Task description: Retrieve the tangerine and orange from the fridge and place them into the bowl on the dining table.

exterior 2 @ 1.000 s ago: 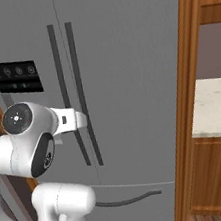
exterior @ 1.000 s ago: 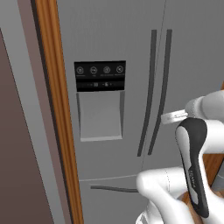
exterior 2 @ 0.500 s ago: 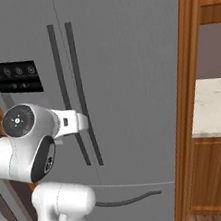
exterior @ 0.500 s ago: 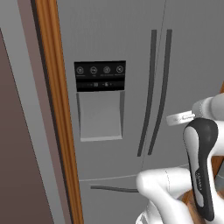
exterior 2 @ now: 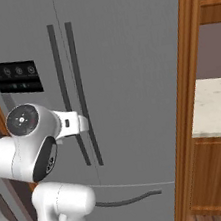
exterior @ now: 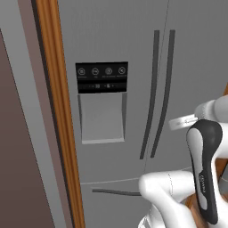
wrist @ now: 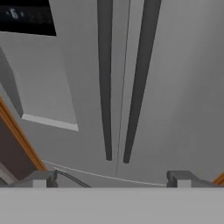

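The grey fridge (exterior: 116,35) (exterior 2: 124,54) (wrist: 183,87) stands right in front of me with both doors closed. Its two long dark handles (exterior: 153,89) (exterior 2: 81,87) (wrist: 105,78) run side by side down the middle seam. The black control panel (exterior: 101,76) (exterior 2: 16,77) and the recessed dispenser (exterior: 101,118) sit on the left door. My gripper (wrist: 111,179) is open and holds nothing; it points at the lower ends of the handles, a short way off the doors. The tangerine, orange, bowl and dining table are out of view.
A wooden frame (exterior: 58,133) (exterior 2: 186,95) borders the fridge on both sides. To the right stands a counter with a pale stone top (exterior 2: 219,110) over wooden cabinets. A curved drawer handle (exterior: 111,192) (exterior 2: 126,199) runs below the doors.
My forearm has drifted slightly to the right and down in the left base view. The fridge doors stay closed and the gripper stays open.
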